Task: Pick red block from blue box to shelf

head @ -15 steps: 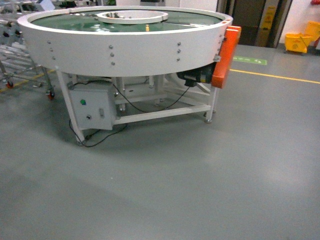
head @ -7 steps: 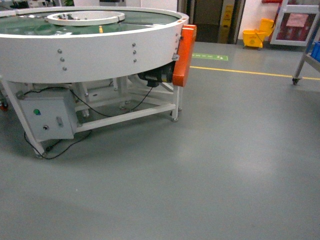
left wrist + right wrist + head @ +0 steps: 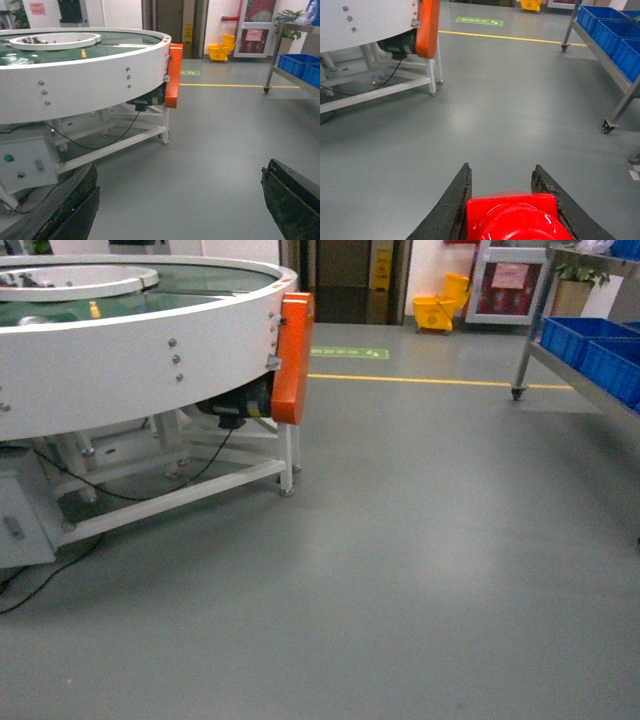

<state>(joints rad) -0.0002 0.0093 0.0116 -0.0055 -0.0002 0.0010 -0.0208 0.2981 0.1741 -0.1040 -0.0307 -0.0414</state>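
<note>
Nearest of all, in the right wrist view, the right gripper has its two dark fingers clamped on either side of the red block, whose glossy round stud faces the camera; the block is carried clear of the grey floor and touches nothing else. The left gripper carries nothing, its jaws spread wide with only bare floor between them. Neither gripper shows in the head view. Farther off on the left stands the large round white conveyor table on its white frame, with an orange guard at its side and a dark motor tucked just behind it. On the far right is the shelf, a steel rack on castors holding dark blue bins, well apart from the robot across open floor. Beyond it lie a yellow floor line and a yellow mop bucket near the doorway. The blue box is not visible in any view. By my judgement the pick is done, and what is left is to close the gap to the shelf, reach the right arm out over a tier, and release the block there.
</note>
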